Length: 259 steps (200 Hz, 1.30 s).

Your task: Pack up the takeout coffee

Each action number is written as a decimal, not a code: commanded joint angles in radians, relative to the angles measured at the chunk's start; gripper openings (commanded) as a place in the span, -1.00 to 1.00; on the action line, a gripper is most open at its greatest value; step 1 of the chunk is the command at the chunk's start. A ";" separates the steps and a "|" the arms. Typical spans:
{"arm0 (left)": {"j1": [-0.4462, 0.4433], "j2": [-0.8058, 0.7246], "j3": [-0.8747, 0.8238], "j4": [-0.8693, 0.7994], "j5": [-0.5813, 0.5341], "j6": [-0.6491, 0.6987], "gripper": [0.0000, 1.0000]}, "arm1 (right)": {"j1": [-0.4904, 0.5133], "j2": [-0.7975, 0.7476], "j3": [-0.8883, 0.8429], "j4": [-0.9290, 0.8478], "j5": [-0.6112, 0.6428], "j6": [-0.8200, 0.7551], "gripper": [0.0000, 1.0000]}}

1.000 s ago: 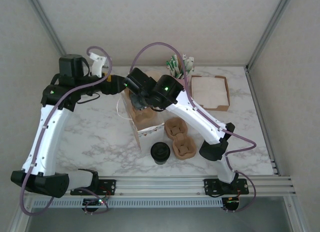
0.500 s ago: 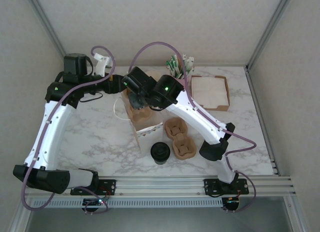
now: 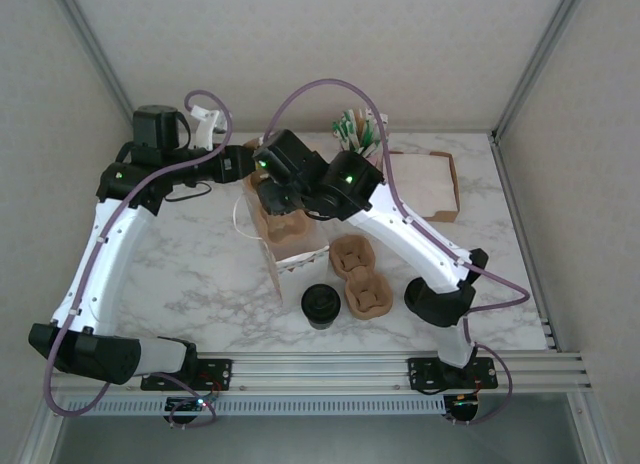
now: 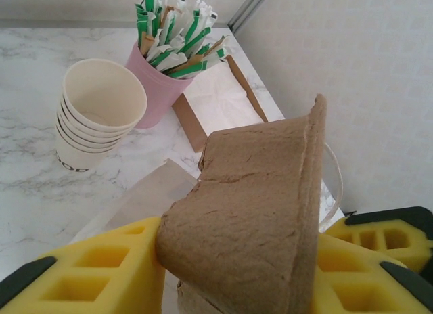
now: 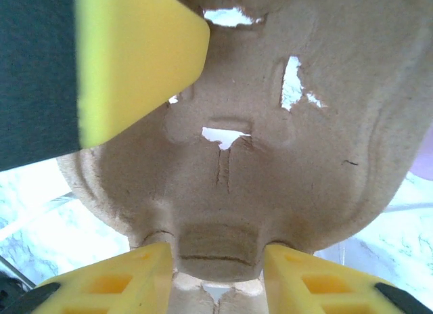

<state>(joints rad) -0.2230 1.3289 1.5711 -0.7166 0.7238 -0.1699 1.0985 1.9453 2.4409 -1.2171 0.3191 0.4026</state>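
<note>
A brown pulp cup carrier [image 3: 270, 212] hangs above the open paper bag [image 3: 296, 259], held from both sides. My left gripper [image 4: 237, 260] is shut on it, with yellow fingers [image 4: 101, 266] pressed against its two flanks. From above, my right gripper [image 5: 216, 256] reaches down to the central lump of the cup carrier [image 5: 270, 158]. One left finger [image 5: 135, 57] shows against the carrier's far end. A black-lidded coffee cup [image 3: 320, 305] stands on the table in front of the bag. A second cup carrier [image 3: 360, 280] lies beside it.
A stack of white paper cups [image 4: 101, 107] and a pink cup of stirrers and sugar sticks [image 4: 168, 70] stand at the back. A brown tray of napkins [image 3: 420, 184] lies at the back right. Both arms cross over the bag.
The left gripper has closed onto the cup carrier. The right arm has shifted slightly right and back, and the carrier has stayed above the bag.
</note>
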 commanded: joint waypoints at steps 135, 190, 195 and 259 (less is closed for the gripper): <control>-0.007 0.023 0.007 0.039 0.010 -0.192 -0.34 | -0.005 -0.117 -0.174 0.153 0.019 -0.061 0.11; -0.006 0.047 0.035 -0.004 0.017 -0.196 -0.33 | -0.005 -0.096 -0.154 0.137 0.052 -0.116 0.11; -0.006 0.051 0.040 -0.009 0.013 -0.200 -0.33 | -0.005 -0.090 -0.148 0.128 0.058 -0.119 0.11; -0.007 0.089 0.061 -0.053 -0.030 -0.250 -0.48 | -0.005 -0.057 -0.122 0.097 0.072 -0.101 0.10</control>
<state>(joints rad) -0.2237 1.3979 1.6009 -0.7353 0.7048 -0.3897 1.0969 1.8740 2.2929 -1.1133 0.3679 0.3019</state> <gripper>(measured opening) 0.271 0.551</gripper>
